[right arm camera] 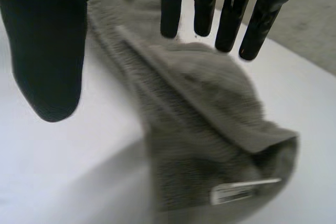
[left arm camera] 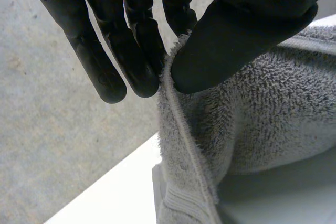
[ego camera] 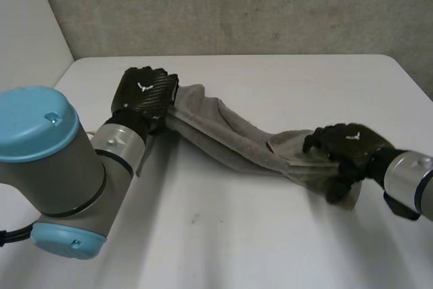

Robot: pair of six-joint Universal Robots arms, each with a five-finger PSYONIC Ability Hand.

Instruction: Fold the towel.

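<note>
Pinching towel (left arm camera: 257, 129) edge, seemingly taut: left hand (left arm camera: 247, 30).

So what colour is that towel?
The towel is plain grey, no pattern; the left wrist view shows it best.

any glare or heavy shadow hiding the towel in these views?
Head view: even light, no glare; the towel casts a soft shadow on the table. Left wrist view: hem lit, shaded beneath the fold. Right wrist view: soft shadow under the towel, its label bright.
</note>
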